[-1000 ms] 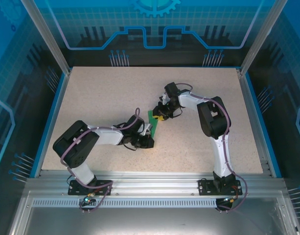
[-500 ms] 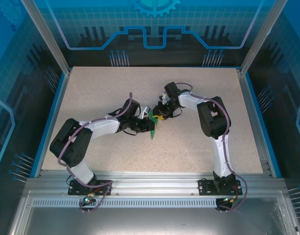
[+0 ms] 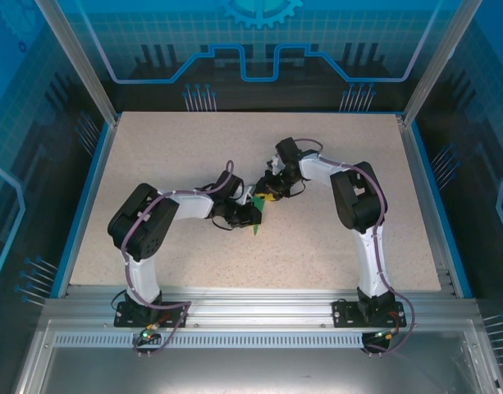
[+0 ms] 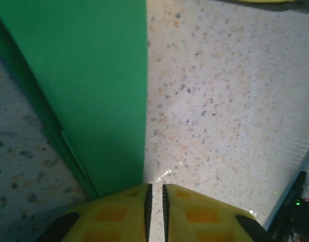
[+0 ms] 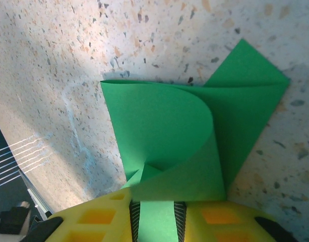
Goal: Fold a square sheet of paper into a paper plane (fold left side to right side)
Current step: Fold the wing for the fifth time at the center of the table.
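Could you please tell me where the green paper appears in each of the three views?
Top view: green paper near the picture's middle.
Left wrist: paper as a broad band, upper left to bottom centre.
Right wrist: paper curled over, centre to bottom edge.
Shared landmark: speckled tabletop under it.

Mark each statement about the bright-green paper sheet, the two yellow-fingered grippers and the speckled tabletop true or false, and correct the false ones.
1. The bright-green sheet of thin paper lies flat and unfolded. False: one layer curls over in a loop.
2. The right gripper has the paper between its yellow fingers. True.
3. The jaws of the left gripper stand wide apart. False: only a thin slit separates them.
4. Both grippers are close together near the middle of the pale speckled tabletop. True.
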You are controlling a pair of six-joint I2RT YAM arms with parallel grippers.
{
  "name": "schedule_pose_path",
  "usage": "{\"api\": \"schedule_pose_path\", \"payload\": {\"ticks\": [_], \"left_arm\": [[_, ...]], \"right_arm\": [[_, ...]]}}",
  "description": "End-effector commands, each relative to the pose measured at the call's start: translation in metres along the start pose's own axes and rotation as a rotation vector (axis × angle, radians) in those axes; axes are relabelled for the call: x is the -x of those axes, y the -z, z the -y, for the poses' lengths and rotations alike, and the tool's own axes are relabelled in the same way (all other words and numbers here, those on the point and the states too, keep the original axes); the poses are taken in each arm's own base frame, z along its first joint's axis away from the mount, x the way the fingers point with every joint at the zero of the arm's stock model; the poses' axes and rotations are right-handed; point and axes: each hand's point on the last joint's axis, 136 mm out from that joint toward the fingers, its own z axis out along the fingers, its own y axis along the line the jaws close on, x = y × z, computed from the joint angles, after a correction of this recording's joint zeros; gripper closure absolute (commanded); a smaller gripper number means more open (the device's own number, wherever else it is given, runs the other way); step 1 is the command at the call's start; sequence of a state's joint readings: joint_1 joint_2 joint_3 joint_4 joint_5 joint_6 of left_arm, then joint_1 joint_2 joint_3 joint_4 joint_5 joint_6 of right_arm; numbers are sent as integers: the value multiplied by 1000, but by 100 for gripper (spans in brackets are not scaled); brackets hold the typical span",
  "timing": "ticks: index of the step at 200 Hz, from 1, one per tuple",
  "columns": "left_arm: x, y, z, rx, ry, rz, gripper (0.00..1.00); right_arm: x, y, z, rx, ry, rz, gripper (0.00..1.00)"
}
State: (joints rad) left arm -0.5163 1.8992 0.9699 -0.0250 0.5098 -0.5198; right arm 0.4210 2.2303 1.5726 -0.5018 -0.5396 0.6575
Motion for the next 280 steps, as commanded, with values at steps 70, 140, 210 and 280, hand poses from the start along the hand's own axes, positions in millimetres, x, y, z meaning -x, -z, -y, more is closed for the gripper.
{"api": "schedule_pose_path", "payload": {"ticks": [70,140,210,280], "left_arm": [[-35,-10,-37,199,-12,-82,88],[-37,-6,-41,233,-18,-75,90],[-40,-6,-45,254,-21,-77,91],[-44,-5,-55,309,-19,-86,93]], "right_arm": [[-13,37,-14,18,43,75,85],[-41,8,-12,13,19,8,86],[-60,2,-10,-5,12,-17,86],[-56,-10,3,-82,59,-1,85]]}}
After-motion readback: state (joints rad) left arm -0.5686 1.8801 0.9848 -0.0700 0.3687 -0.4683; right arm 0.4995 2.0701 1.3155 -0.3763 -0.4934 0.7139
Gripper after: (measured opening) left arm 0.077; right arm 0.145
